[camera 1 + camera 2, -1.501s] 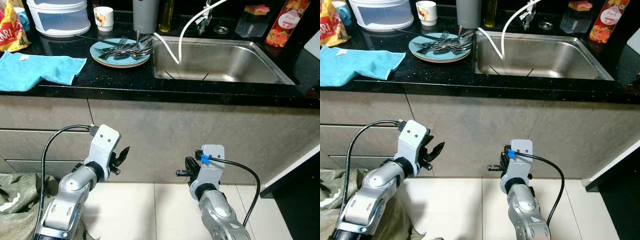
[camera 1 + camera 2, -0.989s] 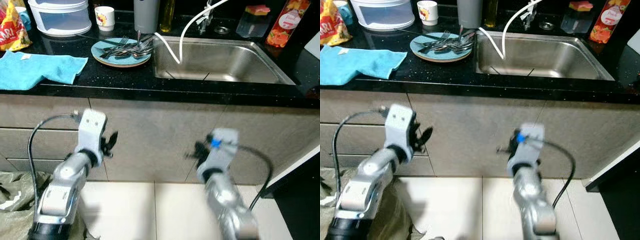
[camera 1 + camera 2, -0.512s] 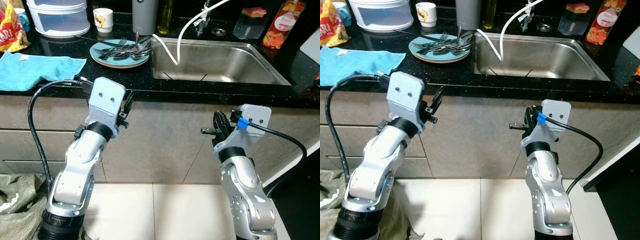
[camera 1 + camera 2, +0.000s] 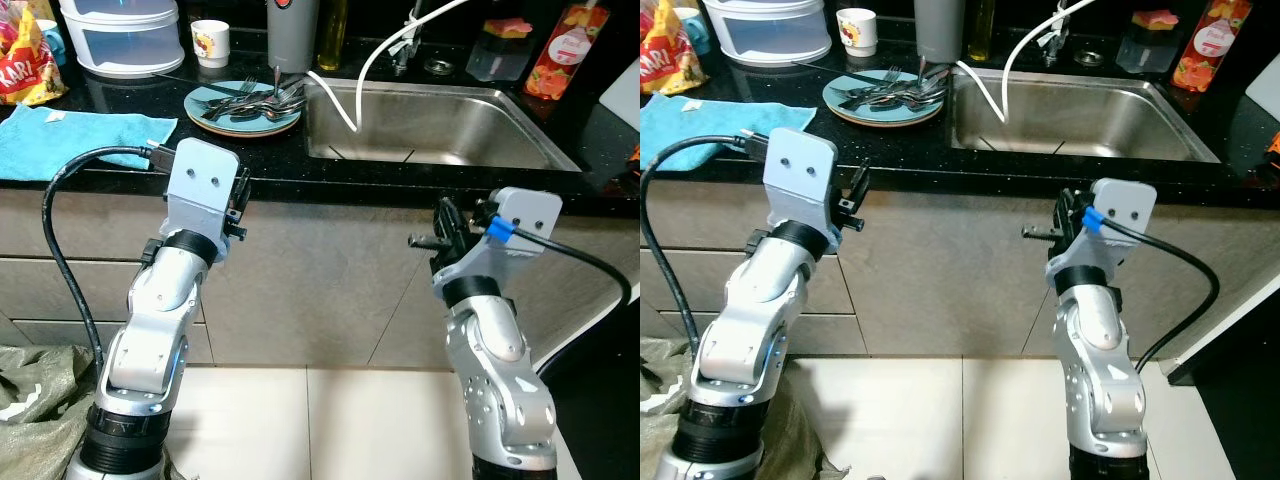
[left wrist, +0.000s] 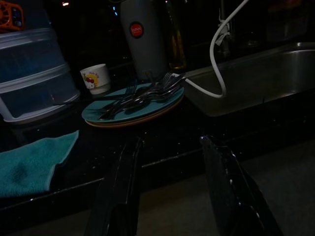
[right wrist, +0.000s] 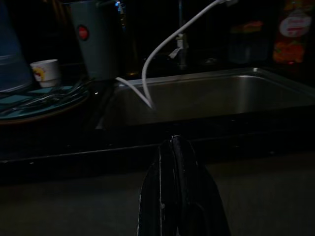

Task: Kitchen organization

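Black speckled stone forms the bench (image 4: pixel 250 160) that runs across the kitchen above grey cabinet fronts. On it, just beside the left rim of the steel sink (image 4: pixel 430 125), sits a blue plate (image 4: pixel 243 108) stacked on another plate and heaped with forks and spoons (image 4: pixel 250 98). Behind the plate stand a small white cup (image 4: pixel 209 43) with a printed picture and a tall grey flask (image 4: pixel 291 30); a white lidded container (image 4: pixel 125 40) is further left. A turquoise cloth (image 4: pixel 80 145) lies crumpled near the bench's front edge, with a red snack bag (image 4: pixel 28 70) behind it. A white hose (image 4: pixel 375 55) curves from the tap down into the sink. A red bottle (image 4: pixel 558 52) stands at the far right. The left gripper (image 5: pixel 170 189) is raised to the bench edge in front of the plate, its fingers spread apart. The right gripper (image 6: pixel 175 191) is raised before the sink's front, its fingers pressed together.
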You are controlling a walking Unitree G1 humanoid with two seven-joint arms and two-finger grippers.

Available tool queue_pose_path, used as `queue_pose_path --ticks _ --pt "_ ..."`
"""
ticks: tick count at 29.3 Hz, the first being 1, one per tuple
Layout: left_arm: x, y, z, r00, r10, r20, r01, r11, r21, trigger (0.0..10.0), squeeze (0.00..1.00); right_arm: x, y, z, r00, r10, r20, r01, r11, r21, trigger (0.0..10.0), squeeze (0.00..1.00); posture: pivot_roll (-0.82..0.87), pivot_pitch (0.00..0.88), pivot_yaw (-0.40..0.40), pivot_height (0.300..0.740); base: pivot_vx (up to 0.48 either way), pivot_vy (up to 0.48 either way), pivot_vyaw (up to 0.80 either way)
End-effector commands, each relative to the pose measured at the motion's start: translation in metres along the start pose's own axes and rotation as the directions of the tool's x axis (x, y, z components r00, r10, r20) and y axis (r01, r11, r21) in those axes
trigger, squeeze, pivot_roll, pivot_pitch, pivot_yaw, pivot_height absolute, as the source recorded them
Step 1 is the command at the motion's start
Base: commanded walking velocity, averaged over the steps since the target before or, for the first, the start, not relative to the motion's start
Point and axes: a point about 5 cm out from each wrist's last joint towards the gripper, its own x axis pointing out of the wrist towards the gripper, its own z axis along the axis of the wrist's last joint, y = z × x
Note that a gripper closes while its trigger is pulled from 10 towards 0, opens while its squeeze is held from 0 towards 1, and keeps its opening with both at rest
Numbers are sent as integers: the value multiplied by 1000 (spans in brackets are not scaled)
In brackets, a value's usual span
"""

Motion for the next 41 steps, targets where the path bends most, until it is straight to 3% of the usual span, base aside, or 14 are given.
queue_pose_path --ticks 1,41 --pt "0 -4 1 1000 -12 12 12 1000 -9 10000 0 0 -2 3 1000 -7 16 6 1000 8 10000 0 191 34 -32 740 0 0 0" --pt "-5 -9 -5 999 -36 6 36 999 -6 10000 0 -2 0 -6 999 25 -29 -25 1000 9 10000 0 189 25 -53 740 0 0 0"
